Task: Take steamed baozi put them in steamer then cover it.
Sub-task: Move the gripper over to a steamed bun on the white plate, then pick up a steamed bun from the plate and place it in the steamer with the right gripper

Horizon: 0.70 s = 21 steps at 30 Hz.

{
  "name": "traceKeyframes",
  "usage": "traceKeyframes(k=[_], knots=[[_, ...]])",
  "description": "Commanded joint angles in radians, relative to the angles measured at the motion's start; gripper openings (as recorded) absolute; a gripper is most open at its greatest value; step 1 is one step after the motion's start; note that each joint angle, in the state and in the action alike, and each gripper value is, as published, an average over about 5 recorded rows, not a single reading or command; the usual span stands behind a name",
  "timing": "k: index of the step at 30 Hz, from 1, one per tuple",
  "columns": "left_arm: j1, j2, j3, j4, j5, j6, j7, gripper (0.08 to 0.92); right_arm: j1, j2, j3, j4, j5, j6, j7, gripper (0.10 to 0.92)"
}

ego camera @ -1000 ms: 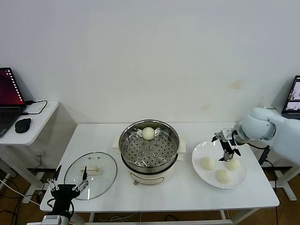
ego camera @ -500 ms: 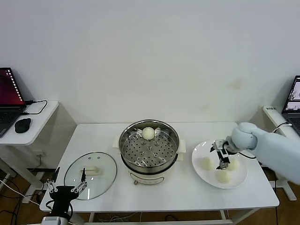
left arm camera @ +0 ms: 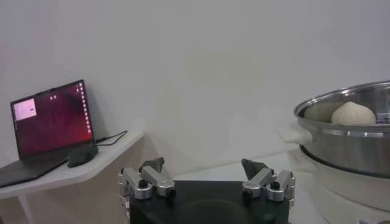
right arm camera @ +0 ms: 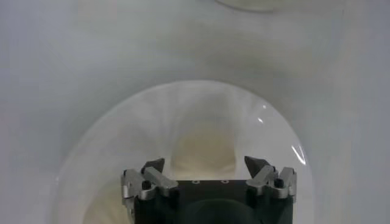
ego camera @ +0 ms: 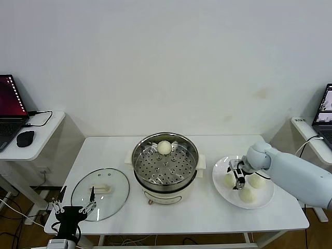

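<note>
A plain white wall stands behind the white tabletop (ego camera: 207, 218). The steamer (ego camera: 165, 161) sits in the middle with one baozi (ego camera: 164, 148) at its far side. The cover (ego camera: 100, 190) lies flat to the left. On the right, a white plate (ego camera: 222, 191) holds three buns. The right hand (ego camera: 238, 176) hangs over the left bun (ego camera: 229, 180), fingers apart around it, not squeezing yet. The left hand (ego camera: 74, 209) waits wide open near the cover. A laptop (ego camera: 10, 106) and mouse (ego camera: 25, 138) sit on a side desk (ego camera: 49, 129).
</note>
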Motion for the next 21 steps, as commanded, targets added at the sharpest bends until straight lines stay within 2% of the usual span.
traceKeyframes(k=[1,10,15,21], knots=[[0.000,-0.002,0.002,0.003,0.002,-0.001,-0.001,0.823,-0.026,0.032,0.026,-0.042,-0.014,0.004,0.002,0.696],[0.000,-0.002,0.003,0.000,0.003,-0.003,-0.003,0.823,0.024,0.007,0.026,-0.002,0.009,-0.011,-0.012,0.561],[-0.002,0.004,0.005,-0.003,0.003,-0.003,-0.002,0.823,0.197,-0.059,-0.031,0.092,0.091,-0.047,-0.036,0.557],[-0.020,0.014,0.015,-0.004,0.003,0.000,0.000,0.823,0.542,-0.076,-0.209,0.202,0.265,-0.098,-0.046,0.570]])
